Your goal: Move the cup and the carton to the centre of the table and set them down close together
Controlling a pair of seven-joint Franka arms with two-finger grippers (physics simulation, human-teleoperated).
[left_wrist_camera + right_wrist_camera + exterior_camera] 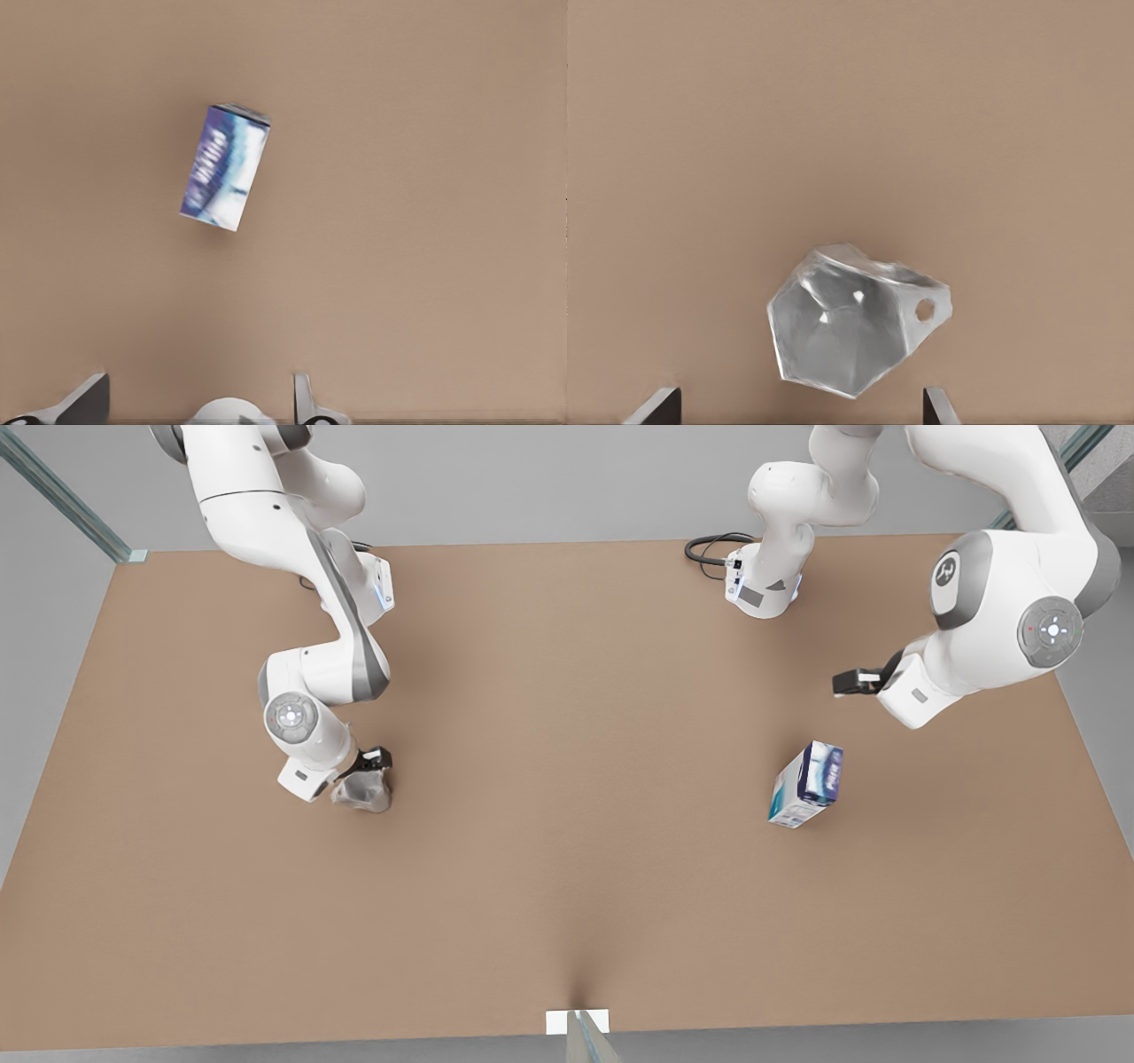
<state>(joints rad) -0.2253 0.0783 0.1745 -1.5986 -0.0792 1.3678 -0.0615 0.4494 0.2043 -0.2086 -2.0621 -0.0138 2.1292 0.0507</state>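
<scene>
The glossy pale grey cup (363, 791) (850, 328) stands on the light brown table (567, 797) at the front view's left, its small handle (926, 310) off to one side. My right gripper (372, 762) (797, 409) hovers right at the cup, open, with its fingertips (939, 407) wide apart and not touching it. The white, dark blue and teal carton (806, 786) (224, 166) stands on the table at the front view's right. My left gripper (850, 682) (195, 407) hangs open above the table, behind the carton and apart from it.
Both arm bases stand along the table's far edge, with a black cable (709, 549) looped beside the base at the front view's right. A small white bracket (578, 1020) sits at the middle of the near edge. Bare tabletop stretches between the cup and the carton.
</scene>
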